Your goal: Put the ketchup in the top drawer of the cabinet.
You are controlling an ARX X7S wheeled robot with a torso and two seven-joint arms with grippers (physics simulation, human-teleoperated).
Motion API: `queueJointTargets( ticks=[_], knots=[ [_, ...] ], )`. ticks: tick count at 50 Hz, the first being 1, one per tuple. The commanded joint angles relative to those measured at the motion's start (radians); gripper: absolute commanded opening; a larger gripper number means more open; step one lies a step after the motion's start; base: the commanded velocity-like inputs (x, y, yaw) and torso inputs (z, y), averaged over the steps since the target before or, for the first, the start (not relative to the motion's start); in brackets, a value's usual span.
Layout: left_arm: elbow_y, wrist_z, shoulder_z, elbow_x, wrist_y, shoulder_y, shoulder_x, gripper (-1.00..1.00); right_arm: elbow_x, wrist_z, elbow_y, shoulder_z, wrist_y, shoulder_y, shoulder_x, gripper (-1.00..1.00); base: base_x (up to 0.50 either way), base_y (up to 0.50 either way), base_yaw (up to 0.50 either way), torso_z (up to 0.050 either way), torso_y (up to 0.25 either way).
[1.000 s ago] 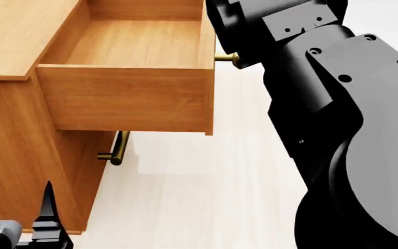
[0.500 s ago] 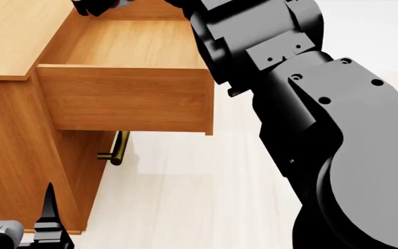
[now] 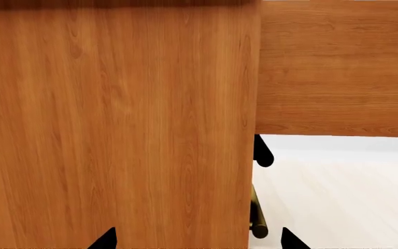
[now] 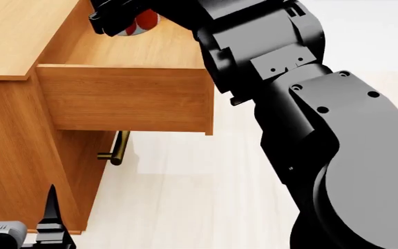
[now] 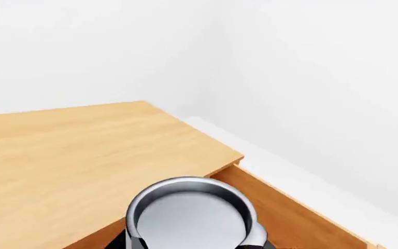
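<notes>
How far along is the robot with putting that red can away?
The top drawer of the cabinet already stands pulled open. In hand: the right gripper holds the ketchup above the drawer's open inside, not yet set down. Left to do: lower the can onto the drawer floor and let go. The left gripper hangs open and empty beside the cabinet.

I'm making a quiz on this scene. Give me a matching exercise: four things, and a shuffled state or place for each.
Things:
1. ketchup
2. top drawer
3. lower handle
4. left gripper

States:
A. pulled out, open
B. low beside the cabinet, empty
C. held over the drawer by the right gripper
D. under the open drawer

Pairs: 1-C, 2-A, 3-D, 4-B
</notes>
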Motion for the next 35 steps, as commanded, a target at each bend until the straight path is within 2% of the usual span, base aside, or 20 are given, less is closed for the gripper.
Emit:
queueJointTargets(
  ticks=[1, 10, 35],
  knots=[
    [-0.01, 0.001, 0.004, -0.002, 0.005, -0.001, 0.0, 1.0, 0.092, 0.046, 0.032, 0.003, 0.002, 0.005, 0.0, -1.0, 0.0, 0.0, 0.0, 0.0, 0.0],
    [-0.008, -0.001, 0.005, -0.005, 0.005, 0.0, -0.003, 1.0, 0.137, 0.046, 0.047, -0.022, 0.056, -0.003, 0.0, -1.0, 0.0, 0.0, 0.0, 0.0, 0.0],
    [-0.03, 0.002, 0.011, -0.008, 0.018, -0.004, -0.003, 1.0, 0.075, 0.046, 0.025, -0.009, 0.207, 0.013, 0.0, -1.0, 0.0, 0.0, 0.0, 0.0, 0.0]
  ],
)
